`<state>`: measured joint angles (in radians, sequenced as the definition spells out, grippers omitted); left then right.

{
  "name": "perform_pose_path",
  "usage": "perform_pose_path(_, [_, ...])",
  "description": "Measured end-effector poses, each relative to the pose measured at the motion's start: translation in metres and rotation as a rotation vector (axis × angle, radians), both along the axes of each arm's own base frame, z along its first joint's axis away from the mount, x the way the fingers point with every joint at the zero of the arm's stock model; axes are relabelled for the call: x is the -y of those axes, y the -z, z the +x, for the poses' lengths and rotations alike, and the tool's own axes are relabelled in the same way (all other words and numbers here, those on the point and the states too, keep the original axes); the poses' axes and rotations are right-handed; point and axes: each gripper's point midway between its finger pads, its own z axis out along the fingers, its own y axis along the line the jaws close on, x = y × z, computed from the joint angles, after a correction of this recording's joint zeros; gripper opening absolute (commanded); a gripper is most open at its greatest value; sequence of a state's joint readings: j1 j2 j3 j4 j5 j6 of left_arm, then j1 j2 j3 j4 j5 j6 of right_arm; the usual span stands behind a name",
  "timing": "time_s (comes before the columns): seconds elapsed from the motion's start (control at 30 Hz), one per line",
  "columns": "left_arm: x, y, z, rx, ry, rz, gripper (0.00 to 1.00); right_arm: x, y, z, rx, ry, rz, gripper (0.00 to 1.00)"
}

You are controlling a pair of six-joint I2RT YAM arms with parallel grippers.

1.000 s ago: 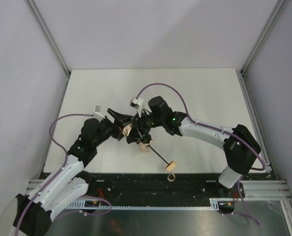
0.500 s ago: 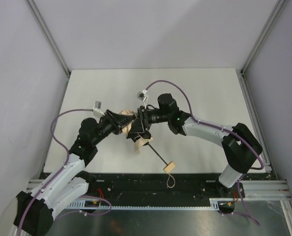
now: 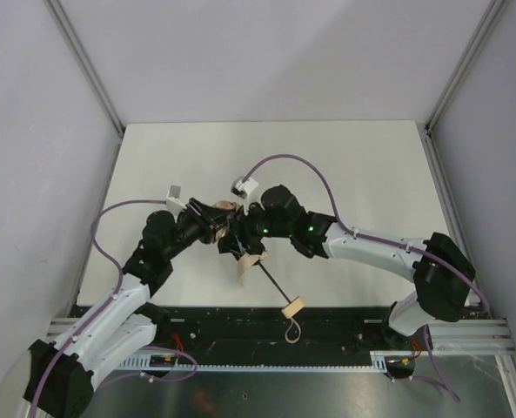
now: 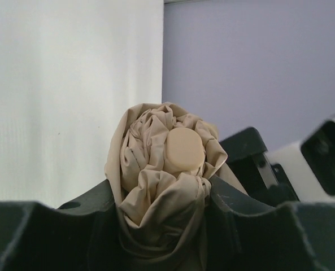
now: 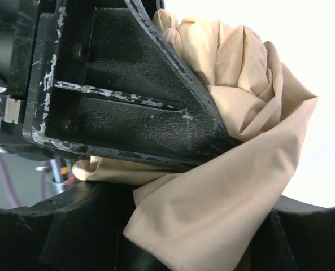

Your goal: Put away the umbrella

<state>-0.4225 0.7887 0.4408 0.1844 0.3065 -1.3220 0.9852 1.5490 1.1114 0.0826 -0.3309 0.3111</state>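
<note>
Left hand (image 3: 212, 221), clenched on the umbrella (image 3: 230, 230): in its wrist view the bunched tan canopy (image 4: 166, 169) is wedged between the two dark fingers (image 4: 71, 231), with the round end cap (image 4: 184, 151) facing the camera. Right hand (image 3: 242, 242), meeting it from the opposite side, is partly open at the fabric; its wrist view shows the cloth (image 5: 235, 169) pressed against the left hand's scuffed black finger (image 5: 127, 107). The canopy is held above the middle of the white counter (image 3: 345, 157). The thin black shaft (image 3: 273, 282) slopes toward the near edge, ending in the pale handle (image 3: 293, 306) and looped strap (image 3: 292, 329).
</note>
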Motion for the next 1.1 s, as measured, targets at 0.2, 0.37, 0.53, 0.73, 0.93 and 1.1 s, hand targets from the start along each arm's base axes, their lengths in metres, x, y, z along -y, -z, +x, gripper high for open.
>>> perform_pose_path(0.2, [-0.005,0.015,0.002,-0.092,-0.046,0.019,0.0,0.0,0.015,0.01,0.143,0.111,-0.161,0.52])
perform_pose_path(0.37, [-0.013,0.019,0.009,-0.137,-0.114,0.026,0.0,-0.004,0.016,0.021,0.215,0.153,-0.224,0.11])
perform_pose_path(0.53, [-0.015,0.03,0.009,-0.197,-0.135,0.031,0.11,-0.006,0.024,0.019,0.181,0.096,-0.224,0.0])
perform_pose_path(0.73, [-0.015,0.029,0.01,-0.207,-0.138,0.031,0.72,-0.007,0.02,0.012,0.043,-0.051,-0.117,0.0])
perform_pose_path(0.93, [-0.011,0.008,0.005,-0.132,-0.085,0.001,0.94,-0.002,0.005,0.005,-0.113,-0.169,0.051,0.0])
perform_pose_path(1.1, [-0.004,-0.015,0.004,-0.047,-0.034,-0.045,0.77,-0.005,-0.028,-0.01,-0.198,-0.275,0.202,0.0])
